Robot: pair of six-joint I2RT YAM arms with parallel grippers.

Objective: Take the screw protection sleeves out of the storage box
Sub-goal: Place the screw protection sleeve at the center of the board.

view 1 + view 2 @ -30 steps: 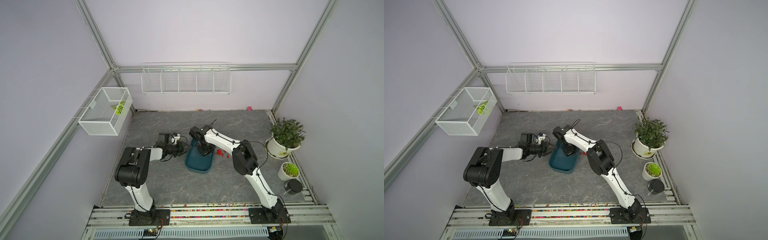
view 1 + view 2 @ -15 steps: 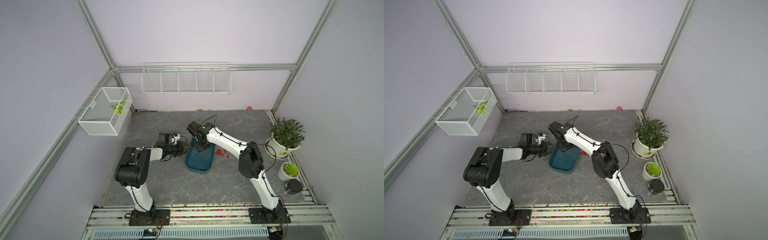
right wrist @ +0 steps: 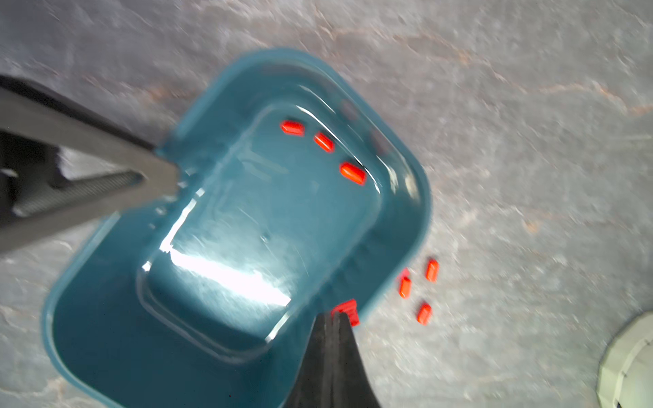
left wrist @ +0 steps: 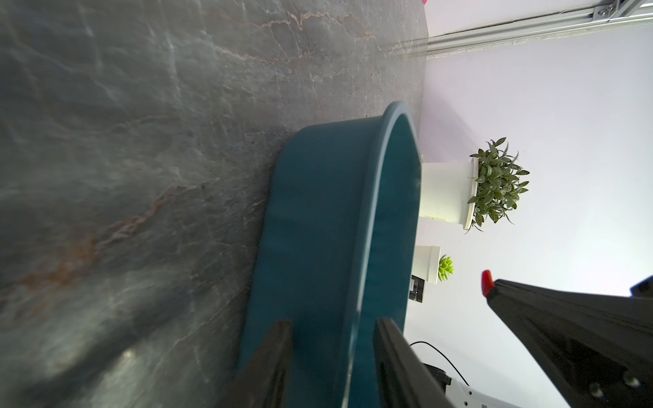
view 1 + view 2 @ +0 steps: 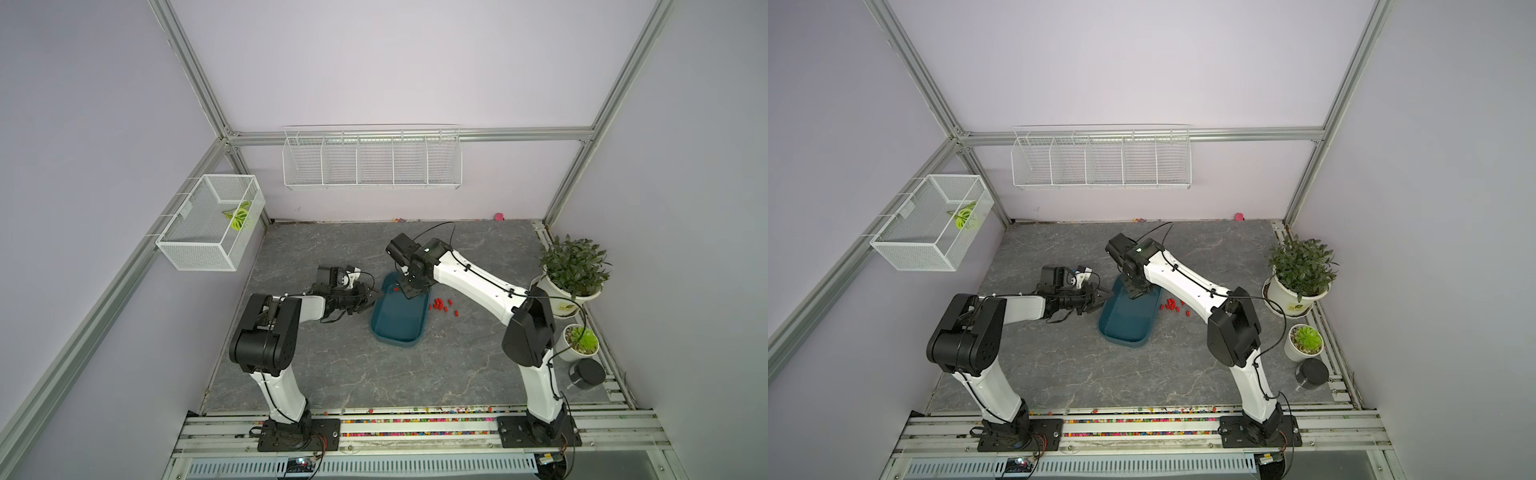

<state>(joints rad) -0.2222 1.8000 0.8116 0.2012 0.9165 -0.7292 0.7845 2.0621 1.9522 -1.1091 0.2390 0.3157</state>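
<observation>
Screw protection sleeves [image 5: 438,306] lie right of the storage box [image 5: 399,326], mid-frame. My right gripper [image 3: 335,316] pinches one; my left gripper [image 4: 332,321] clamps its wall.

Left gripper [image 4: 332,330] clamped across storage box [image 4: 318,212] wall, right gripper [image 3: 334,317] pointing down, pinching one screw protection sleeve [image 3: 349,311].

Soft, even, bright light fills both top views, sharp throughout, with only faint shadows beneath the arms. Ahead of the right gripper [image 3: 335,318], white glare streaks the storage box [image 3: 88,300] floor, and the whole view is blurred. The table top [image 4: 106,176] beside the left gripper [image 4: 332,326] is out of focus.
</observation>
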